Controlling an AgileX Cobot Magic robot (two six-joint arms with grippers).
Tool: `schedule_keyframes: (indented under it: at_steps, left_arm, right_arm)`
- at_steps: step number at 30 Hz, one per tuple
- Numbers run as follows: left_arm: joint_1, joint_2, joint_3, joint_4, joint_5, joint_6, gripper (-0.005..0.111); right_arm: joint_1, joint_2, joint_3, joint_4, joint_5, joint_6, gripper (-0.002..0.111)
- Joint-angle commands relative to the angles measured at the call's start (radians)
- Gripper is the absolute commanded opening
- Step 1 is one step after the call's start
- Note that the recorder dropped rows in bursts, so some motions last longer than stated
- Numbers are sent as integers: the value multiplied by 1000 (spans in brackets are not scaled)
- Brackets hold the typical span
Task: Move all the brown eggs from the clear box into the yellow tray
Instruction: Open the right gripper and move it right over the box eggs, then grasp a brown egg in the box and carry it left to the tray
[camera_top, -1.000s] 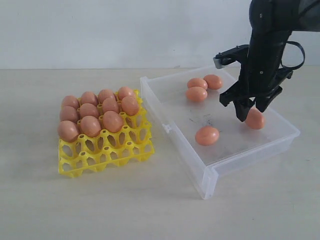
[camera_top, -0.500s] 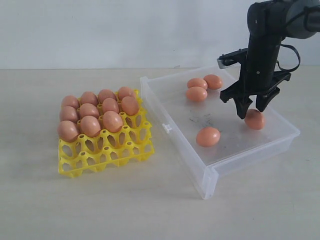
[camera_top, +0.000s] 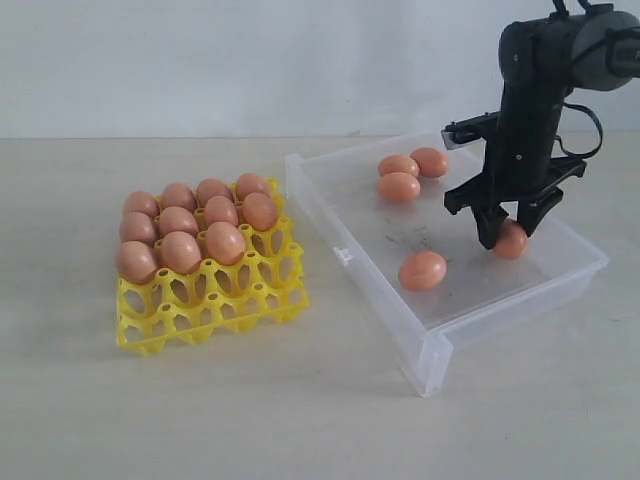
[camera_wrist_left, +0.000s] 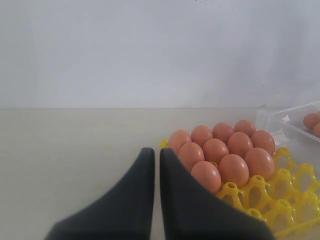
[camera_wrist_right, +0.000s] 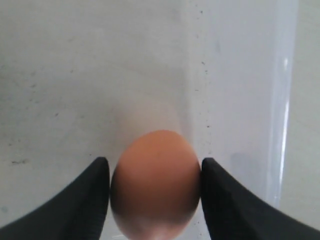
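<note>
The right pincer (camera_top: 506, 238) stands down inside the clear box (camera_top: 500, 320), toward its right side. It is clamped on one egg (camera_wrist_right: 156, 185), with a dark finger pressed to each flank. The egg sits low, and I cannot tell whether it is on the box floor or just off it. Four more brown eggs (camera_top: 422, 270) lie loose in the box: three bunched at the far end and one alone nearer the middle. To the left on the tabletop (camera_top: 300, 420), the yellow tray (camera_top: 210, 310) carries eleven eggs in its far rows. The left pincer (camera_wrist_left: 156, 152) has its fingers together, holding nothing.
</note>
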Motion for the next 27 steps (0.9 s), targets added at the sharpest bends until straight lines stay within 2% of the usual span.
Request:
schedule_keyframes:
  at_steps: [1, 3, 7, 11, 17, 21, 25, 27]
  left_arm:
    - [-7, 3, 4, -5, -12, 5, 4]
    - [-7, 3, 4, -5, -12, 5, 4]
    - [-7, 3, 4, -5, -12, 5, 4]
    - [-7, 3, 4, -5, -12, 5, 4]
    - [-7, 3, 4, -5, -12, 5, 4]
    - [-7, 3, 4, -5, -12, 5, 4]
    - [-7, 3, 4, -5, -12, 5, 4]
    - [-7, 3, 4, -5, -12, 5, 4]
  right_arm:
    - [-12, -3, -5, -8, 2, 26, 30]
    - [-12, -3, -5, 8, 2, 26, 2]
    - [-12, -5, -5, 57, -97, 39, 0]
    - [-2, -65, 91, 202, -342, 44, 0]
    - [59, -247, 441, 232, -889, 44, 0]
    - [98, -358, 723, 238, -1352, 49, 0]
    - [132, -400, 980, 220, -1824, 177, 0]
    - [139, -396, 1068, 147, -2011, 275, 0]
